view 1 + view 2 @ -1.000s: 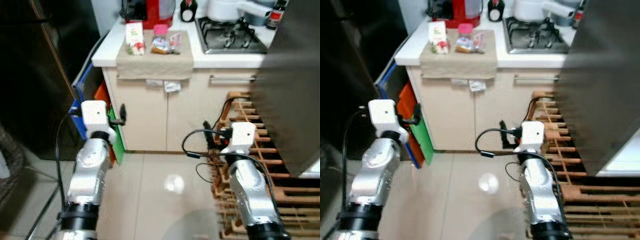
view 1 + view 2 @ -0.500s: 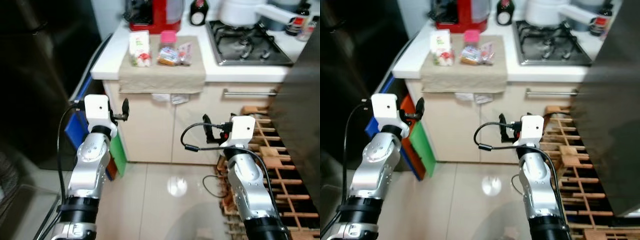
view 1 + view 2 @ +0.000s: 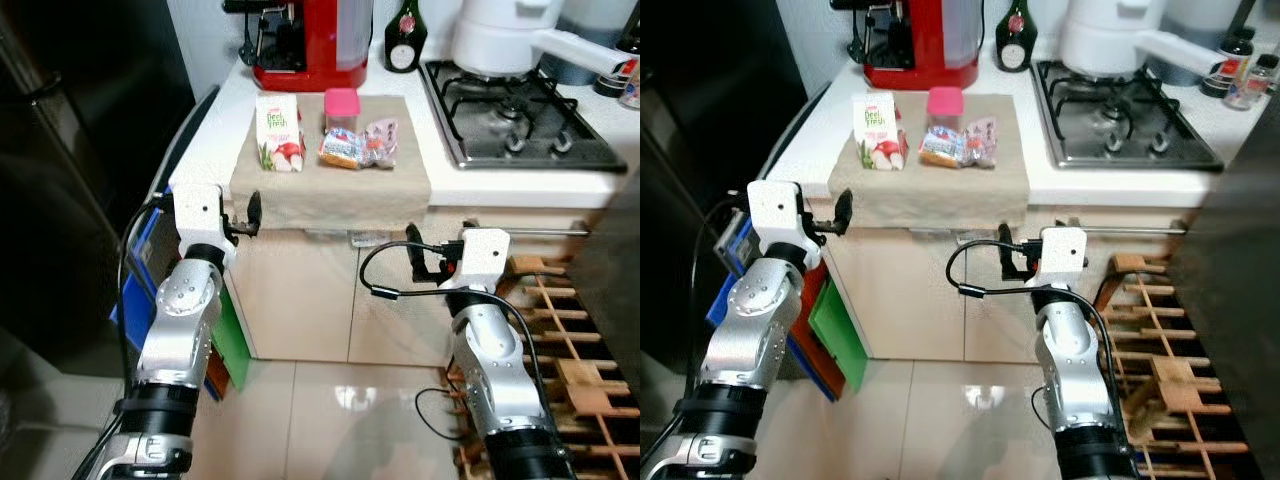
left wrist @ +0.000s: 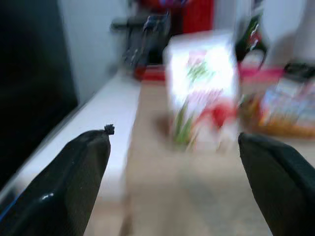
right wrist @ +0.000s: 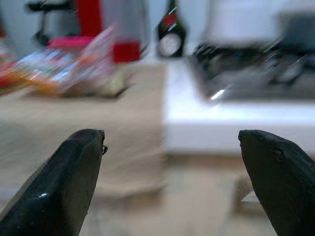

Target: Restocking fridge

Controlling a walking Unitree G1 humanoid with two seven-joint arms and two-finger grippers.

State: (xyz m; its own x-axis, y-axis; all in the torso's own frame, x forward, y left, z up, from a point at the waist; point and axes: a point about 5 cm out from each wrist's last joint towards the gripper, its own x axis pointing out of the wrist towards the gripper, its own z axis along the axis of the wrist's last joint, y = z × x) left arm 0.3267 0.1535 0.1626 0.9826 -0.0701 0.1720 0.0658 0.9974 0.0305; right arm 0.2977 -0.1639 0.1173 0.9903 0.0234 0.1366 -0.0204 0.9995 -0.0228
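A white carton with red and green print [image 3: 279, 132], a pink-lidded jar [image 3: 341, 107] and a few snack packets [image 3: 360, 148] sit on a beige cloth [image 3: 330, 195] on the white counter. My left gripper [image 3: 250, 212] is held at the counter's front edge, just left of the cloth; the left wrist view shows its fingers [image 4: 74, 182] wide open, facing the carton [image 4: 204, 88]. My right gripper [image 3: 414, 248] is level with the counter top at its front edge, open, with the snack packets [image 5: 64, 69] ahead. Both hold nothing.
A dark fridge [image 3: 70, 180] stands at the left. Behind the cloth are a red coffee machine [image 3: 310, 45] and a dark bottle [image 3: 406, 25]; a gas hob [image 3: 525, 125] with a white pot [image 3: 500, 35] lies right. A wooden rack [image 3: 560, 340] and blue and green boards [image 3: 228, 335] stand on the floor.
The camera has come closer to the counter, so the whole scene has shifted down in view. Both arms now reach up to the counter's front; the grippers stay open and hold nothing.
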